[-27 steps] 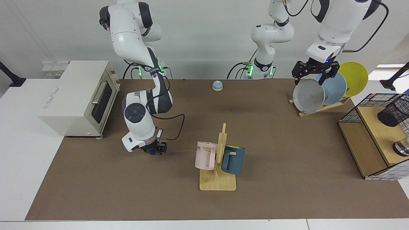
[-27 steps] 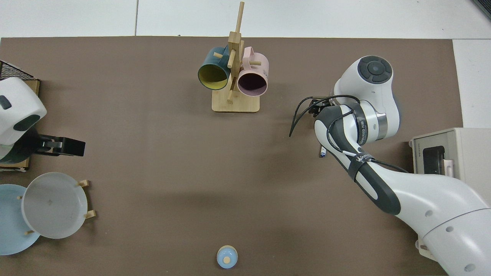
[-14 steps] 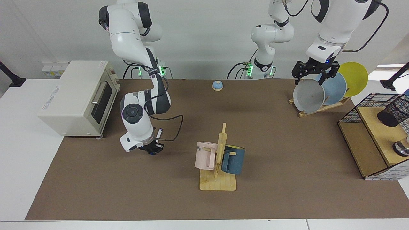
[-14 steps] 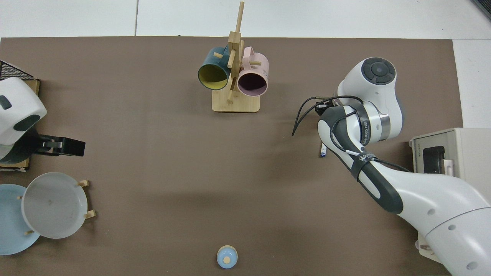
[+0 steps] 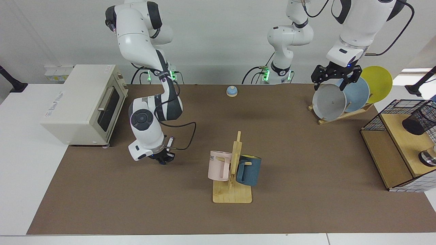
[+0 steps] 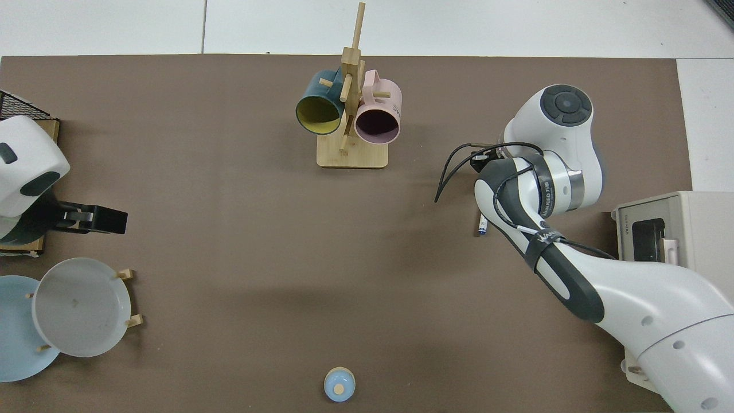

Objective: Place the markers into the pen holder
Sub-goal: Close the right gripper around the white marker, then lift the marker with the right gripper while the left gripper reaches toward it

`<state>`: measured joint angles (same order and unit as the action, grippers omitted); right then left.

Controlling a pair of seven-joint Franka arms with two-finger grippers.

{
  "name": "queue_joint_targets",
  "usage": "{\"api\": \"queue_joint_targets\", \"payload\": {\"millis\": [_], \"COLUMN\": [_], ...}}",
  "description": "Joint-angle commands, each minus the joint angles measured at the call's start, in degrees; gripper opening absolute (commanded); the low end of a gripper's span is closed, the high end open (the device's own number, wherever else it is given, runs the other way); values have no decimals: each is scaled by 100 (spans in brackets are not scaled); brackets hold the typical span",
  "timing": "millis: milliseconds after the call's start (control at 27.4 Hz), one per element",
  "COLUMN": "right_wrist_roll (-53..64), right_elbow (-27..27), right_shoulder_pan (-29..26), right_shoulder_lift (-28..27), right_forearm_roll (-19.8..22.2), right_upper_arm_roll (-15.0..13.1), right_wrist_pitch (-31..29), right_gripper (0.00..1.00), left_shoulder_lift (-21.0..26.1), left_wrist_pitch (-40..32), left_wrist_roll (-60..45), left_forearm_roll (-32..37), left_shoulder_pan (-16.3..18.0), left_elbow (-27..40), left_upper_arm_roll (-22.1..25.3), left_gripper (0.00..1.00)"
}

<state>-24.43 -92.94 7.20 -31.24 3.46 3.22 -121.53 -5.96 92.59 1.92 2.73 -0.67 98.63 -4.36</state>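
Observation:
The marker (image 5: pixel 169 142), white-barrelled with a blue end, is tilted up off the mat, with my right gripper (image 5: pixel 164 159) shut on it near the mat's oven side. In the top view only the marker's (image 6: pixel 482 225) free end shows beside the right arm's wrist, which hides the gripper. The pen holder (image 5: pixel 417 120), a black mesh cup, leans on the wooden shelf at the far side of the table from the marker. My left gripper (image 5: pixel 329 86) hangs open over the plate rack and waits; from above the left gripper (image 6: pixel 97 220) is a black block.
A wooden mug rack (image 5: pixel 233 194) with a pink mug (image 5: pixel 219 165) and a blue mug (image 5: pixel 249 169) stands mid-table. A toaster oven (image 5: pixel 83 102) sits beside the right arm. Plates (image 5: pixel 329 101) lean in a rack. A wire basket frame (image 5: pixel 374 122) surrounds the shelf. A small bell (image 5: pixel 232 91) sits at the back.
My right gripper has closed on the marker. The left arm has not moved.

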Motion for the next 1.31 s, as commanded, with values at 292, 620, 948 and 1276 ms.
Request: {"api": "queue_joint_targets", "payload": {"millis": [292,620,948,1276], "right_wrist_roll": [-588,-1520,-2232,-3682], "right_elbow": [408,470,470,470], "right_shoulder_pan": [36,194,124,185], "right_shoulder_lift": [610,1023,1428,1507], "right_forearm_roll": [-706,-715,-1759,-2630], "right_upper_arm_roll": [47,56,4,56], "right_wrist_pitch": [1078,1632,2327,2301], "right_gripper": [0,0,0,0], "left_shoulder_lift": [-177,-186,-265,-291], "left_wrist_pitch": [4,-171,-242,-330], "left_wrist_roll": [1459,2129,2137,2137], "left_forearm_roll": [-62,-71,-484,-1151], "left_shoulder_pan": [23,-56,-64,-64], "left_elbow": [306,394,499,535], "left_upper_arm_roll": [22,5,-39,-48], "left_gripper": [100,100,100,100]}}
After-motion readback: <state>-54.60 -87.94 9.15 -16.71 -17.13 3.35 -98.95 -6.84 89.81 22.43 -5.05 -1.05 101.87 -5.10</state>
